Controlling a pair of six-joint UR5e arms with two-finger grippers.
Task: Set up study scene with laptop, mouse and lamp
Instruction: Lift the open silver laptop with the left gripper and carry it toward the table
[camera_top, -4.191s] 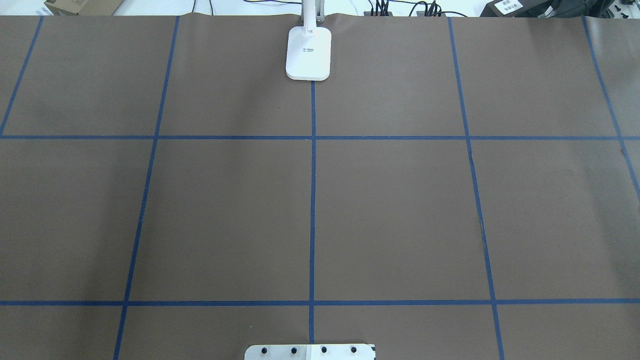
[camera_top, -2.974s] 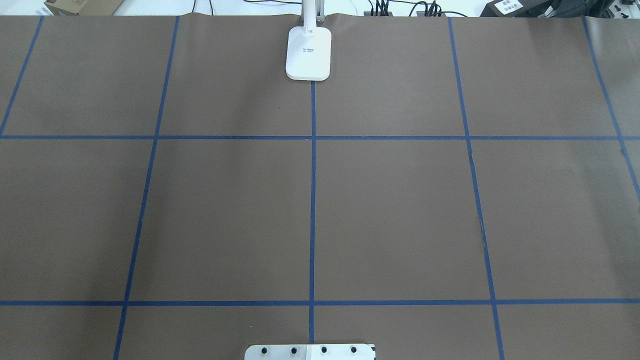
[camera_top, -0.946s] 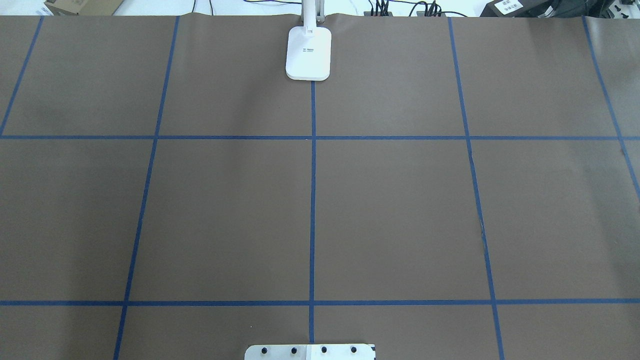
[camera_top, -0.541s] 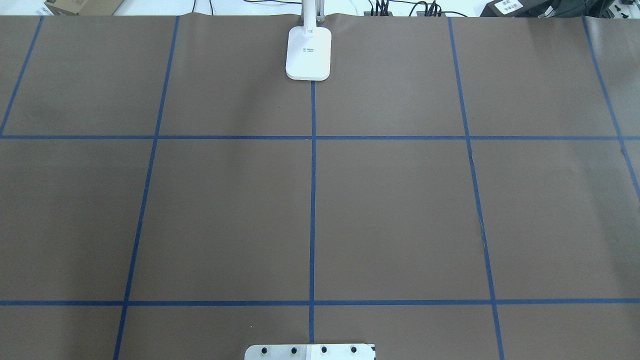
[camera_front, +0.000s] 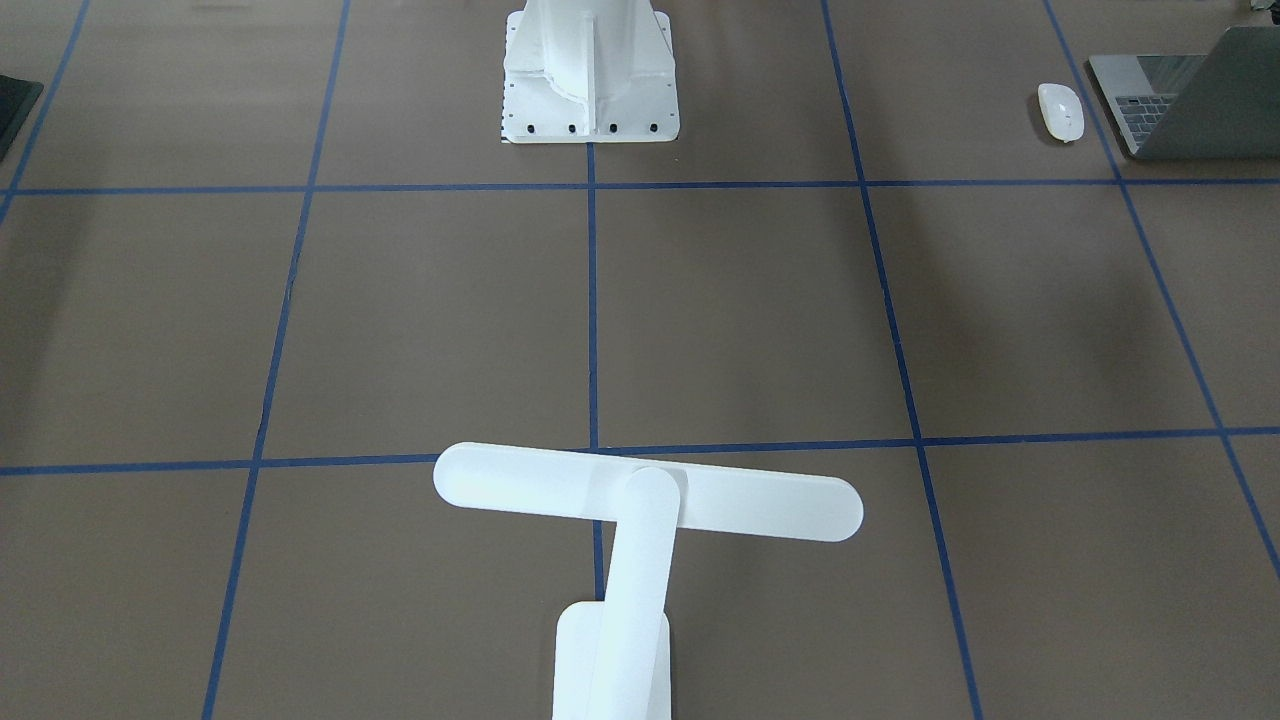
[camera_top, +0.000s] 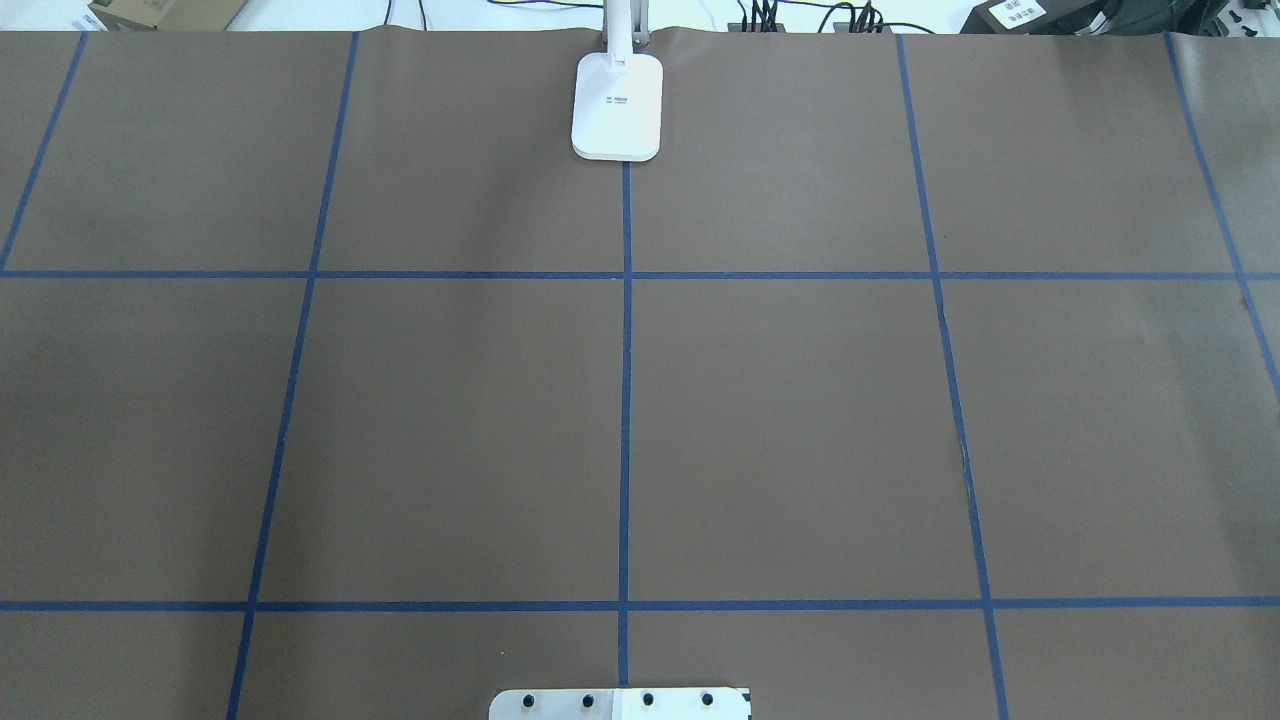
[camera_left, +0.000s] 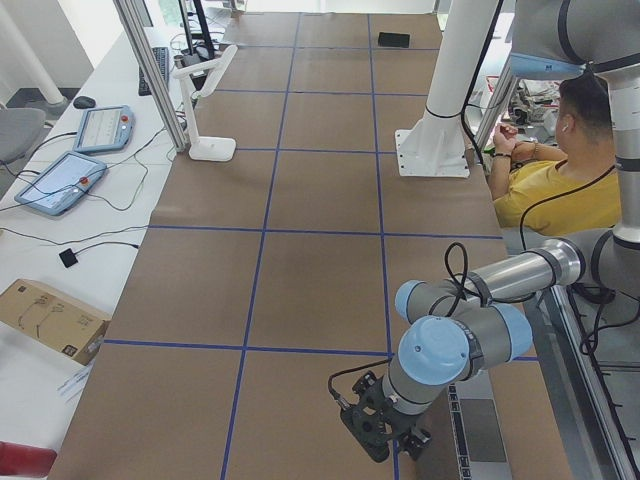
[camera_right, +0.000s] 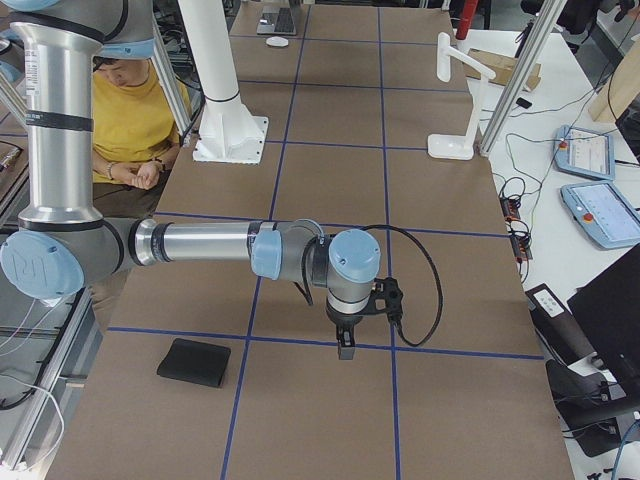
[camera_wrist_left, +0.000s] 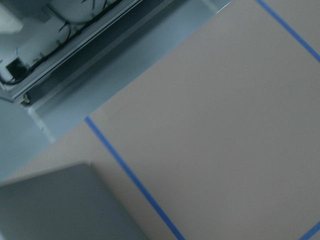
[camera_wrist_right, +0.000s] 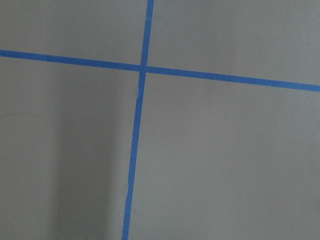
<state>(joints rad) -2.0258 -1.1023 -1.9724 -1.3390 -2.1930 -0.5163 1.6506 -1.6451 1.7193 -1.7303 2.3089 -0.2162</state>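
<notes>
The white T-shaped lamp stands at the far middle edge of the table, its base on the centre tape line. The grey laptop sits half open at the table's near corner on my left side, with the white mouse just beside it. My left gripper hangs well above the table close to the laptop; I cannot tell whether it is open or shut. My right gripper points down above a tape crossing, well away from the lamp; its state I cannot tell either.
A flat black mat lies near my right arm. The white ribbed pedestal stands at the near middle edge. A person in a yellow shirt sits behind the robot. Tablets and cables lie beyond the far edge.
</notes>
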